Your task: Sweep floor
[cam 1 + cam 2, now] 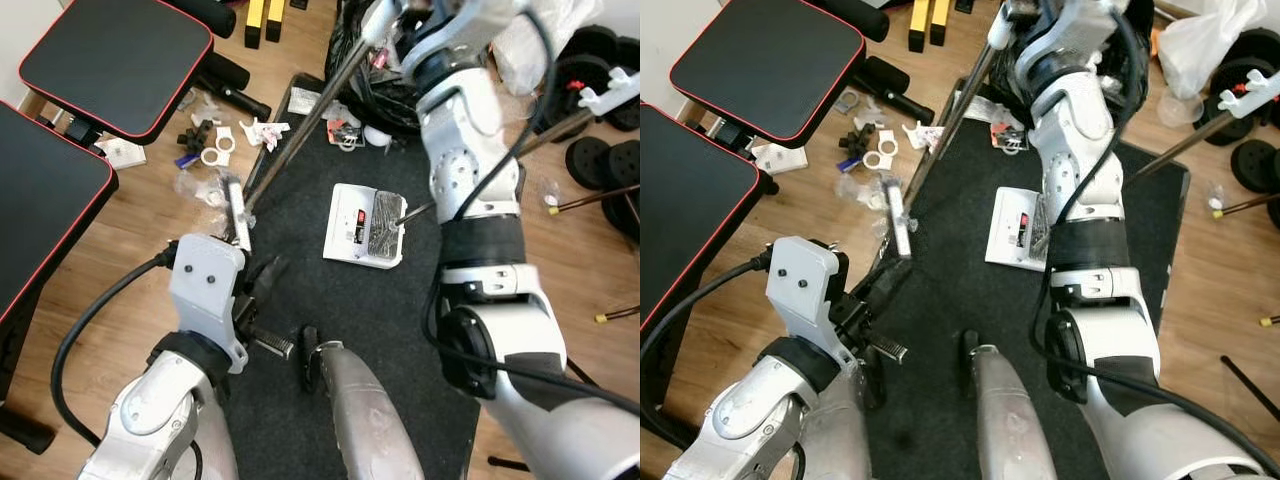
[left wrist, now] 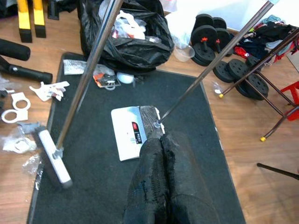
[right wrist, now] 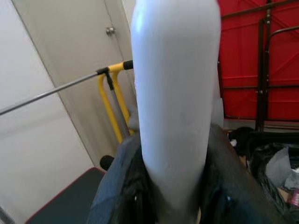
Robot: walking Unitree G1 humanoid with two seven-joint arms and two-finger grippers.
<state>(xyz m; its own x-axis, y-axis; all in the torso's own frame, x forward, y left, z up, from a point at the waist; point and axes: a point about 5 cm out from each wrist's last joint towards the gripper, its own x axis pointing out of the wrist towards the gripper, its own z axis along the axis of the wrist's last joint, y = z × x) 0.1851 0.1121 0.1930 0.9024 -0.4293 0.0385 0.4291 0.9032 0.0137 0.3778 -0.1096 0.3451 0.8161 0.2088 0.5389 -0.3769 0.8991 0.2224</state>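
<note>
A broom [image 2: 88,70] with a long metal handle is held by the right hand [image 3: 173,196], whose black fingers [image 3: 117,196] are clamped around the white grip end of the handle. The broom head [image 2: 53,161] is set on the left edge of the dark mat [image 1: 370,330], just beside the wooden floor [image 1: 110,300]. A dustpan [image 1: 365,225], white with a dark grey front part, lies flat near the middle of the mat; its thin metal pole [image 2: 210,70] is angled up and away to the robot's right. The left hand [image 2: 161,177] is seen well above the mat, fingers pressed together and empty, pointed toward the dustpan. Scattered litter [image 1: 215,150] – white plastic rings, wrappers, a black piece – lies on the wooden floor left of the mat. A black rubbish bag [image 2: 131,42] sits beyond the mat's far edge. Dumbbell weights [image 2: 210,39] are stacked to the right. Two black workout bench pads with red edging [image 1: 115,60] stand at the left.
</note>
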